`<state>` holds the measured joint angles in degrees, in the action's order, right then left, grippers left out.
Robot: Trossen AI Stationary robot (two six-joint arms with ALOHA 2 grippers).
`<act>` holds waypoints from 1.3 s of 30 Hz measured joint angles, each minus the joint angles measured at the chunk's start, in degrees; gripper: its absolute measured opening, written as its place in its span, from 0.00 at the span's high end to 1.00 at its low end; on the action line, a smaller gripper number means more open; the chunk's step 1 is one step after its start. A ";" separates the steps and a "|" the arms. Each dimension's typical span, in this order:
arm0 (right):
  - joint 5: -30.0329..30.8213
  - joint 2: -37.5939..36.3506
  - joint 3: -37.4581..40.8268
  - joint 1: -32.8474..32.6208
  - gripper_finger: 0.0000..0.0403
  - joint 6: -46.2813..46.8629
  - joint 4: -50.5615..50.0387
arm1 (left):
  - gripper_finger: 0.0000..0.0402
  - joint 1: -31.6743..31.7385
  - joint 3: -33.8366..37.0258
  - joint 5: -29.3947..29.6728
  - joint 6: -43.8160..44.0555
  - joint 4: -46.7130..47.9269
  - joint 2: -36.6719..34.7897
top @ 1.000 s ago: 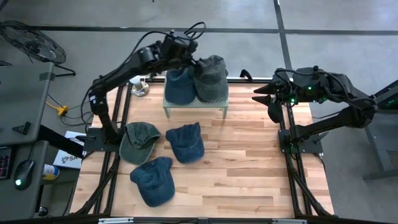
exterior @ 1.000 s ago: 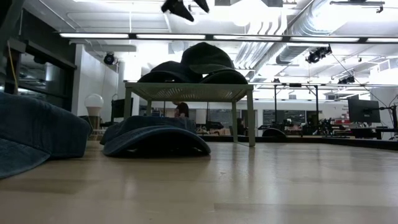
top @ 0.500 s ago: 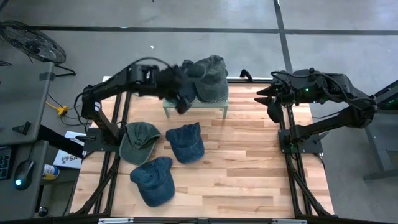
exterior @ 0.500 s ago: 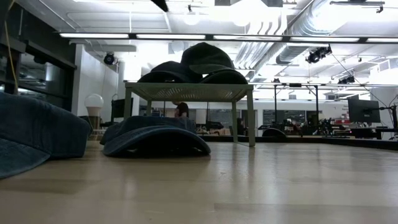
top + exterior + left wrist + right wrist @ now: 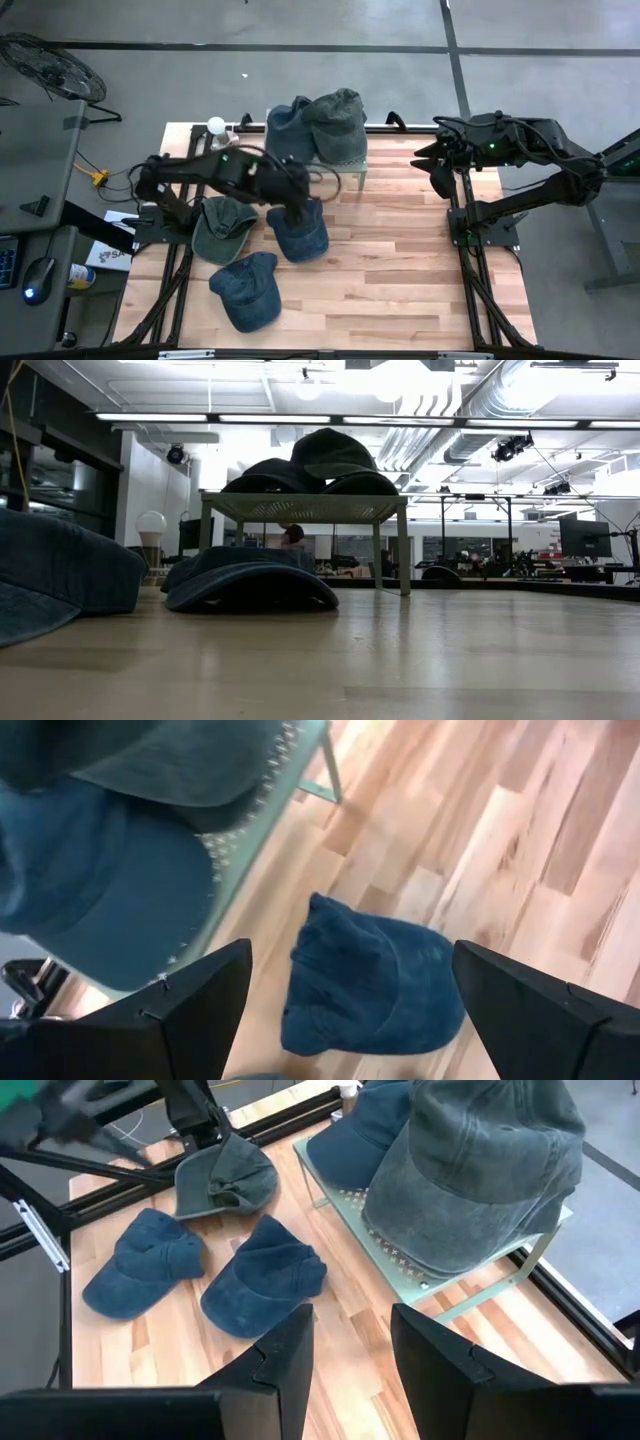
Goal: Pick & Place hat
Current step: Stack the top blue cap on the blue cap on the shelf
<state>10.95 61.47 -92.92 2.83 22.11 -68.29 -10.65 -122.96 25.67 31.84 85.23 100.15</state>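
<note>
Just in front of the rack (image 5: 315, 168), your left gripper (image 5: 300, 212) hovers over the blue hat (image 5: 375, 982), fingers (image 5: 205, 1005) spread, partly hiding it; right gripper (image 5: 437, 160) waits beside the rack, fingers spread.

The left gripper (image 5: 297, 203) has swung down off the green stand (image 5: 340, 166), fingers wide apart, and now hovers over the middle blue cap (image 5: 298, 230) on the table.

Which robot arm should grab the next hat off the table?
Probably the left. Its pincer hangs open right above the blue hat in the middle of the table, while the right pincer waits at the table's far right edge, away from every hat.
</note>
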 joint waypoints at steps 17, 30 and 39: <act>-0.64 0.02 0.00 -5.11 0.68 -1.09 -0.07 | 0.16 -0.43 0.09 -5.92 2.58 -2.05 17.87; 1.46 0.02 0.00 -11.89 0.68 1.85 -0.09 | 0.16 2.77 0.04 -9.09 38.19 4.81 25.53; 4.13 0.02 0.00 -15.96 0.68 2.35 -0.08 | 0.16 -1.24 0.04 -9.45 43.01 4.74 25.65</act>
<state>15.09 61.49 -92.92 -13.13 24.46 -68.37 -11.89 -122.91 16.22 74.85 89.97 125.80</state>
